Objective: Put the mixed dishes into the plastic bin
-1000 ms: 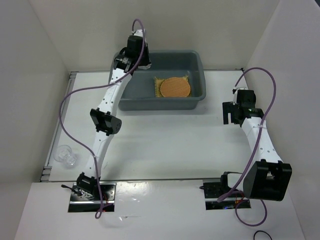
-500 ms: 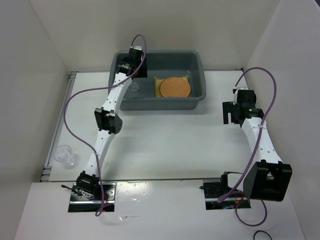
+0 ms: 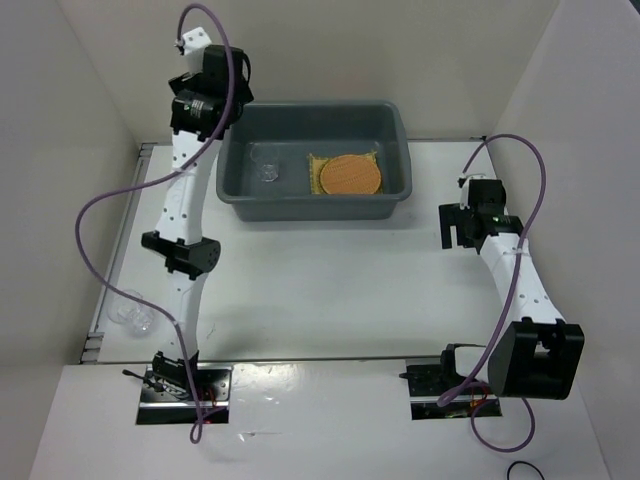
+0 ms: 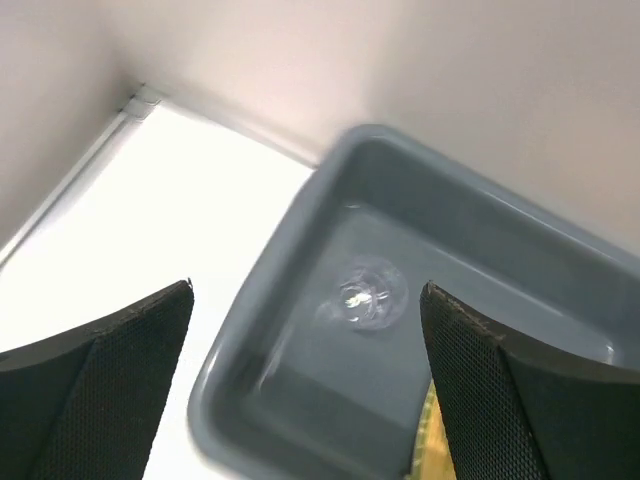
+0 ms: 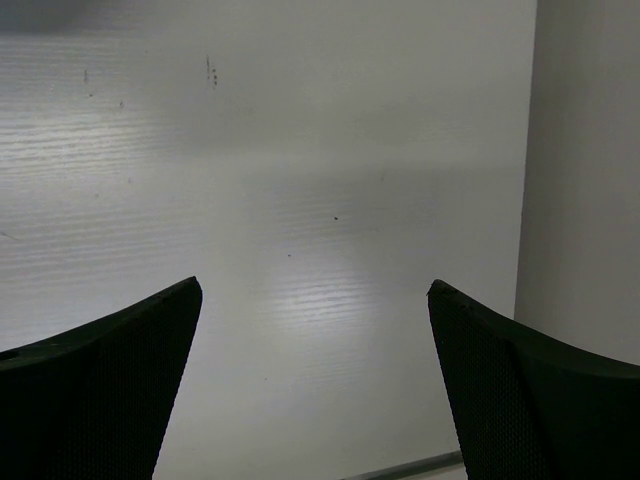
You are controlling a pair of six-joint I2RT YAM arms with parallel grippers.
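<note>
The grey plastic bin (image 3: 310, 207) stands at the back of the table. Inside it a round orange-brown mat (image 3: 349, 175) lies on a square yellow mat (image 3: 316, 161), and a small clear cup (image 3: 268, 172) rests on the bin's floor to their left. My left gripper (image 3: 210, 115) hangs open and empty, high above the bin's left end. Its wrist view looks down past the bin's rim (image 4: 250, 300) at the cup (image 4: 365, 297), with the gripper (image 4: 308, 287) well above it. Another clear cup (image 3: 132, 312) lies on the table's left edge. My right gripper (image 3: 455, 225) is open over bare table (image 5: 315, 284).
White walls close in the table on the left, back and right. A metal rail (image 3: 120, 250) runs along the left edge beside the loose cup. The right wall (image 5: 585, 150) stands close to the right gripper.
My left gripper opened and left the clear cup in the bin, then rose up and to the left, off the bin. The right arm has barely moved.
</note>
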